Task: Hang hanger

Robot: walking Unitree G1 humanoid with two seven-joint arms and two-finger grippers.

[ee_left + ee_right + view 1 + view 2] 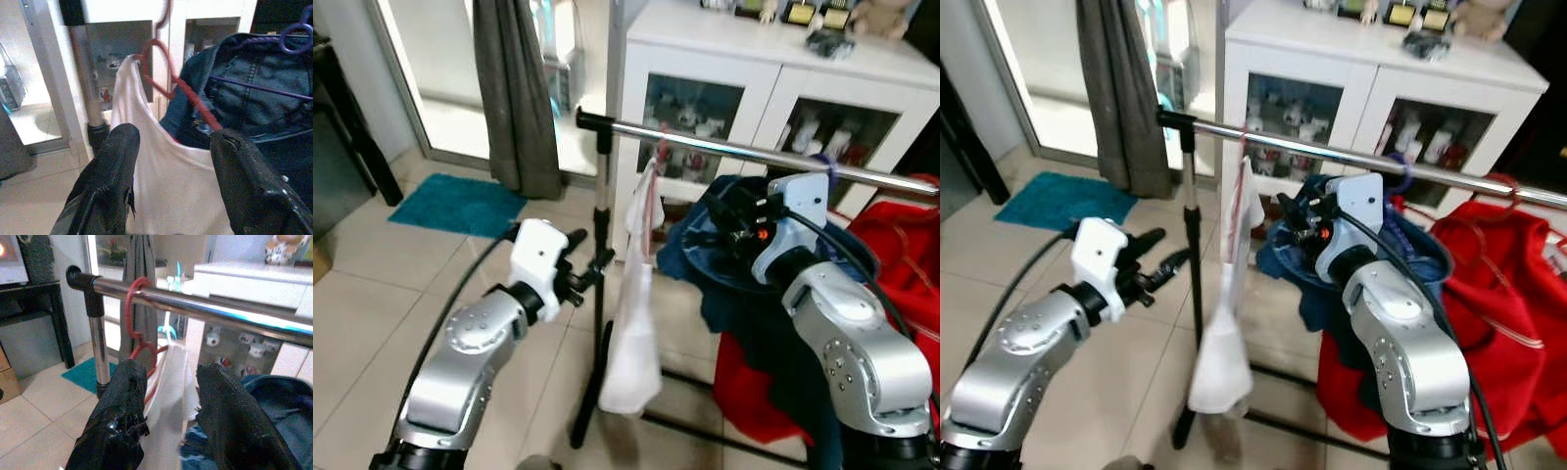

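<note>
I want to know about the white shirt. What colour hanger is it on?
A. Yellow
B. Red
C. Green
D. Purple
B: the white shirt hangs from a red hanger hooked over the rail; the purple one carries the denim.

teal mat (458,204) lies before grey curtain (516,98).

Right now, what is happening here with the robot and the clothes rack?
The robot stands at a clothes rail and is hanging laundry. A red hanger with a white garment is already hooked on the rail, near its post. Both hands are open and hold nothing: the left hand is beside the post, the right hand is in front of a blue denim garment. A red garment hangs further to the right.
</note>
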